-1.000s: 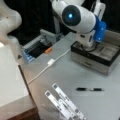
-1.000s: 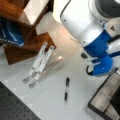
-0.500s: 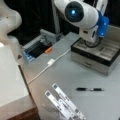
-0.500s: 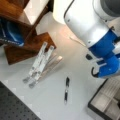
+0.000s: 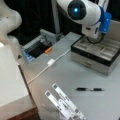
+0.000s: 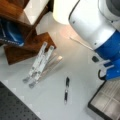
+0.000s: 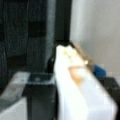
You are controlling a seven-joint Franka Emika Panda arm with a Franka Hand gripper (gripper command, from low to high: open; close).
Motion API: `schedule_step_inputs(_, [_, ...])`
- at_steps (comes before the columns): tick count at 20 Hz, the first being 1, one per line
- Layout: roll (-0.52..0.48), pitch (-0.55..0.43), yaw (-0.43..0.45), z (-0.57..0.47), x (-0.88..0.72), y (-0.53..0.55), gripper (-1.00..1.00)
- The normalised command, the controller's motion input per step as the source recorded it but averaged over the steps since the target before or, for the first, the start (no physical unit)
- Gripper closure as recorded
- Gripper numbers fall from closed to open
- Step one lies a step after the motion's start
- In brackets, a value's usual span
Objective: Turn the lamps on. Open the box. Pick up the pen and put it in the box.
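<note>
The box [image 5: 96, 56] stands open at a front view's right, and its grey compartments [image 6: 110, 100] show in both front views. The black pen [image 5: 90, 89] with a silvery band lies alone on the grey table in front of the box [image 6: 66, 89]. My gripper [image 5: 92, 33] hangs over the box's back left corner, well away from the pen, and its fingertips are hidden by the arm. I see no lamps as such; a warm patch of light [image 6: 67, 32] lies on the table. A blurred white block [image 7: 80, 95] fills the wrist view.
Two flat white strips [image 5: 65, 102] lie near the table's front [image 6: 38, 62]. A white cable with a small plug [image 5: 51, 62] runs across the table. A tall white block [image 5: 10, 77] stands at a front view's left, and a wooden stand [image 6: 25, 47] beside the strips.
The arm has shifted a little over the box, and more of the grey inside shows. The pen and the strips have not moved.
</note>
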Motion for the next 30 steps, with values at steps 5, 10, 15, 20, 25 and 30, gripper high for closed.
schedule_step_inputs(5, [0.079,0.091,-0.114,0.07,0.16,0.21,1.00])
schedule_step_inputs(10, [0.095,0.069,-0.132,0.05,0.12,0.22,-1.00])
schedule_step_inputs(15, [0.089,0.070,-0.165,0.03,0.06,0.24,-1.00])
schedule_step_inputs(20, [0.082,0.060,-0.136,0.02,-0.01,0.15,-1.00])
schedule_step_inputs(25, [0.080,0.037,-0.154,-0.02,-0.06,0.12,-1.00])
schedule_step_inputs(30, [0.084,0.020,-0.183,-0.06,-0.06,0.22,-1.00])
